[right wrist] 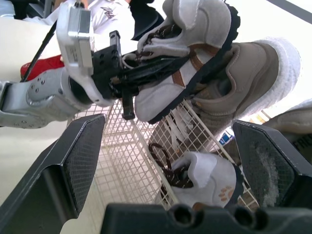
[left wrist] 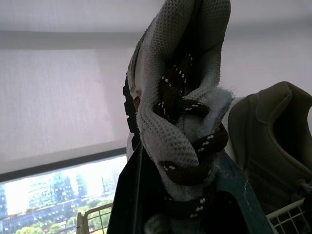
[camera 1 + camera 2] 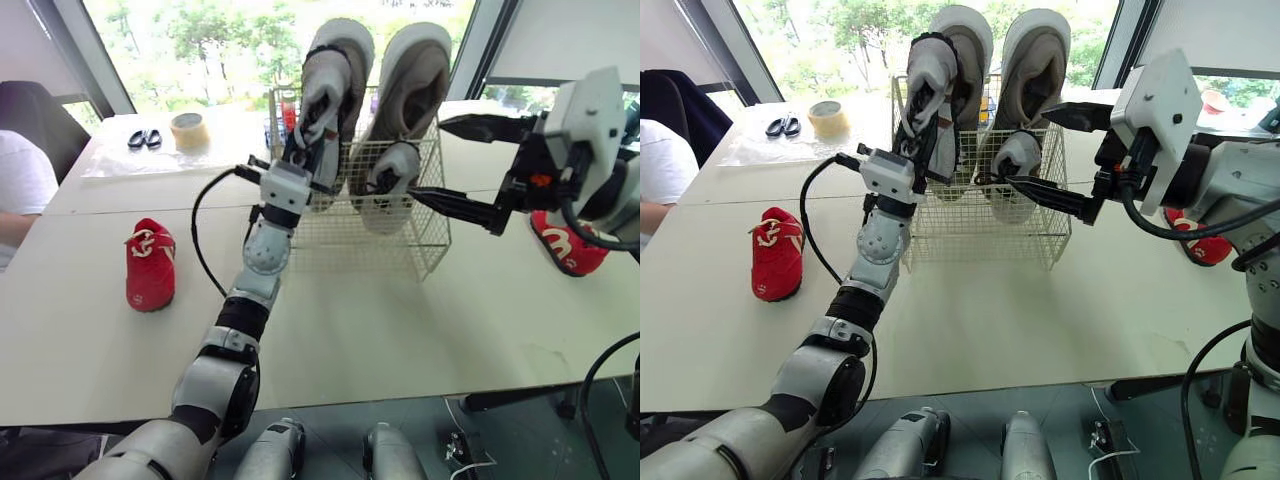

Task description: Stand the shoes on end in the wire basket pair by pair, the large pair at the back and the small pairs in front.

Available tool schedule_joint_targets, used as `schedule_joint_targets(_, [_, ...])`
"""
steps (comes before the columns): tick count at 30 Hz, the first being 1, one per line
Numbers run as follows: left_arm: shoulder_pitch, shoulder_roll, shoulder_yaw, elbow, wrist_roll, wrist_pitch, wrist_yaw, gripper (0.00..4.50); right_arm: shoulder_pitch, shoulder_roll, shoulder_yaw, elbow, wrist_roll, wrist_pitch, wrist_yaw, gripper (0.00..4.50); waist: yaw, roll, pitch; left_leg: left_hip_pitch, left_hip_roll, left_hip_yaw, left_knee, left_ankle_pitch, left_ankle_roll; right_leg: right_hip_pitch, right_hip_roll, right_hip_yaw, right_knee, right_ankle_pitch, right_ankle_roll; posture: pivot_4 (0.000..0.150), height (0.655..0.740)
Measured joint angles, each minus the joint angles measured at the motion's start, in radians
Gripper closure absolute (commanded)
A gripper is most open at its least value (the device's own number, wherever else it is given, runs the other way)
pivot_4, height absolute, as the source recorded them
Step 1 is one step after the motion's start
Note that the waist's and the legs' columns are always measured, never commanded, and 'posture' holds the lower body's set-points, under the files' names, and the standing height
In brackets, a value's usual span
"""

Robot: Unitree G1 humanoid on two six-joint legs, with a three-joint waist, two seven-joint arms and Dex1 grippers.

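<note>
In left end effector (image 3: pixel 308 135), grey shoe (image 3: pixel 330 75)

small grey shoe (image 2: pixel 175 83): open-mesh cloth, speckled woven laces. big tan shoes (image 3: pixel 415 75): matt suede look, rough white soles. wire basket (image 3: pixel 340 240): white-coated metal wire. table (image 3: pixel 380 330): smooth, matt.

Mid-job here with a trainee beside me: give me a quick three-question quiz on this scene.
1. True or false: the left hand is shut on a small grey shoe.
2. Which shoes lie on the table outside the wire basket? A red, B black, C beige.
3. Fill in: the right hand has its fingers ____.
Key: 1 true; 2 A, the red shoes; 3 open.
</note>
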Motion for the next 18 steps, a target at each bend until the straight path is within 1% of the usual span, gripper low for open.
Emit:
schedule_joint_targets(3, [0.002,0.012,-0.006,0.038,0.036,-0.023,0.057,4.23,0.000,-0.003,0.000,0.000,0.008,0.000,-0.003,0.00,0.008,0.000,-0.001,0.001,0.000,0.000,0.000,0.000,0.000,0.001,0.000,0.000,0.000,0.001,0.000,0.150,0.7400])
schedule_joint_targets(6, [0.007,0.016,-0.013,0.074,0.078,-0.051,0.120,4.23,0.000,-0.007,0.000,-0.001,0.015,0.000,-0.003,0.00,0.023,0.001,-0.003,0.003,0.000,0.000,0.000,-0.003,0.006,0.003,0.000,0.000,0.000,0.002,0.000,0.150,0.7400])
schedule_joint_targets(11, [0.022,0.029,-0.041,0.110,0.110,-0.077,0.165,1.86,0.000,-0.017,0.000,-0.002,0.027,0.000,-0.004,0.00,0.028,0.002,-0.007,0.007,0.000,0.000,0.000,-0.004,0.006,0.007,0.000,0.000,0.000,0.002,0.000,0.150,0.7400])
schedule_joint_targets(14, [0.038,0.030,-0.051,0.137,0.116,-0.080,0.171,0.31,-0.001,-0.019,0.000,-0.002,0.029,0.000,-0.006,0.00,0.034,0.002,-0.007,0.016,0.000,-0.001,-0.002,-0.004,0.007,0.017,0.000,-0.001,-0.004,0.002,0.000,0.150,0.7400])
schedule_joint_targets(15, [0.050,0.029,-0.054,0.148,0.116,-0.082,0.169,0.04,-0.003,-0.019,0.001,-0.002,0.029,0.000,-0.006,0.00,0.035,0.002,-0.007,0.017,0.000,-0.001,-0.002,-0.004,0.007,0.019,0.001,-0.002,-0.005,0.002,0.000,0.150,0.7400])
schedule_joint_targets(18, [0.068,0.019,-0.076,0.151,0.096,-0.093,0.136,0.04,-0.007,-0.019,0.009,-0.002,0.028,-0.002,-0.010,0.00,0.032,0.003,-0.007,0.017,0.000,-0.001,-0.003,-0.005,0.007,0.019,0.000,-0.002,-0.005,0.002,0.000,0.150,0.7400])
